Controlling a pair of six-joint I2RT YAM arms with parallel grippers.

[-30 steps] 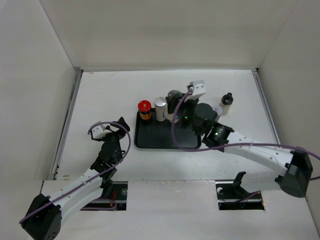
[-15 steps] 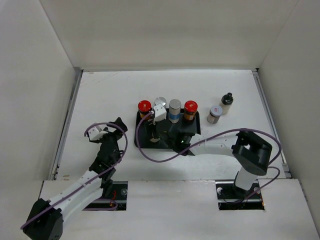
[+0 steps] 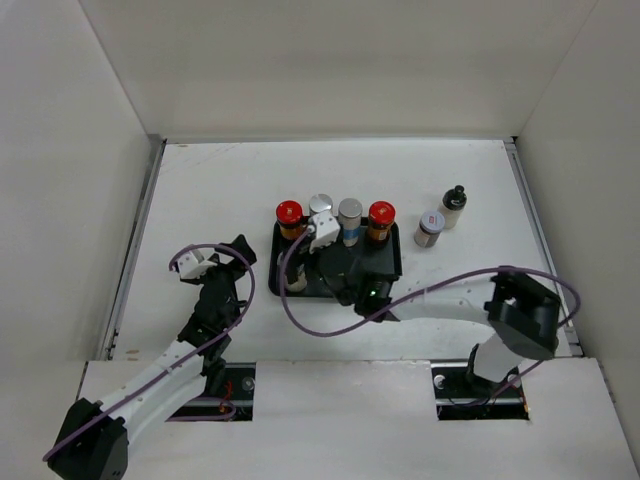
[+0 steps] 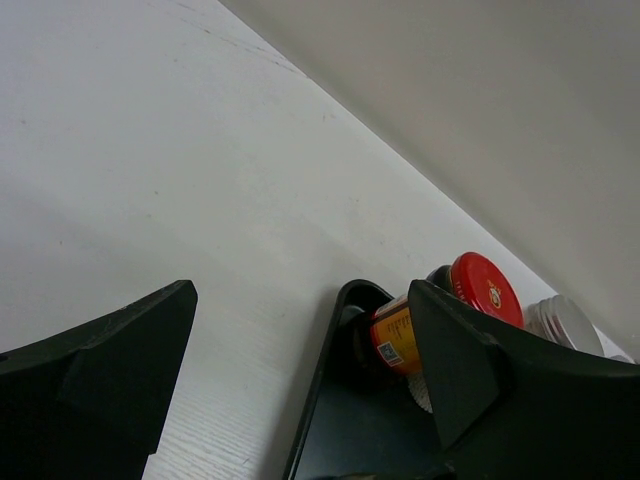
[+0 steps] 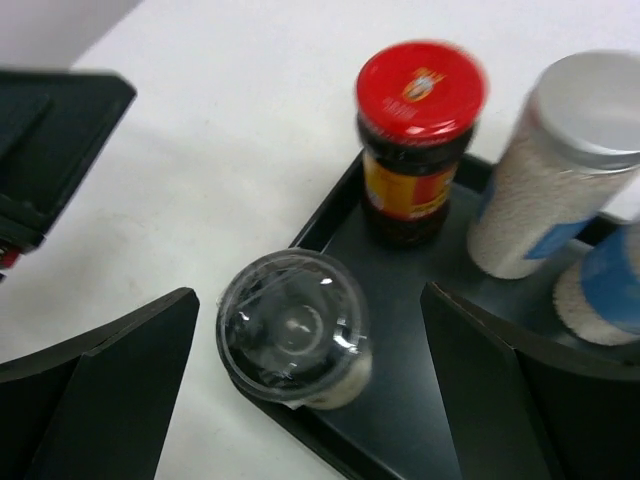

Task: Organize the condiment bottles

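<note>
**Jar set at tray corner, two bottles still outside**

Right end effector has its jaws wide, straddling the clear-lidded jar with no contact seen. In the last half second it shifted toward the 8 o'clock corner of the tray, where the jar now stands. This reads as a release. Red-capped jar stands just beyond, at 12. Left end effector is wide and empty, at 9 o'clock of the tray. White-lidded jar and black-capped bottle sit on the worktop at 2 o'clock, likely next.

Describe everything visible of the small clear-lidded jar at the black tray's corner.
The small clear-lidded jar is short and round, with a glossy transparent lid and whitish contents. It stands upright at a corner of the flat black tray, apart from the red-capped amber jar. The right gripper is open around it, not touching.
</note>
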